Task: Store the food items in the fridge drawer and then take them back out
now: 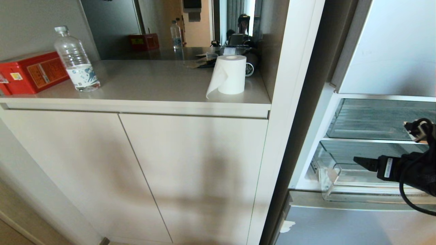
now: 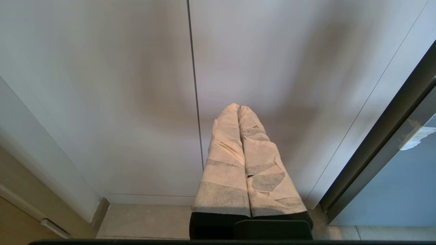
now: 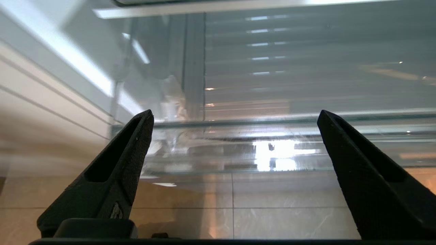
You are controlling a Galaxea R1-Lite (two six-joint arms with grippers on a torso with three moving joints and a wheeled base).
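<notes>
A tall open fridge (image 1: 381,51) with a pale interior fills the right of the head view, beside a white two-door cabinet (image 1: 136,170) under a grey countertop (image 1: 153,81). The wide, shallow, clear plastic drawer (image 1: 340,183) sits pulled out at the fridge's lower shelf, with no fruit visible in it. The black right gripper (image 3: 235,119) hovers level just in front of that drawer, fingers spread wide and empty. The left gripper (image 2: 238,109), its paper-wrapped fingers pressed together, hangs before the cabinet doors. On the countertop stand a white paper roll (image 1: 229,75), a clear plastic bottle (image 1: 75,59) and a red box (image 1: 30,72).
</notes>
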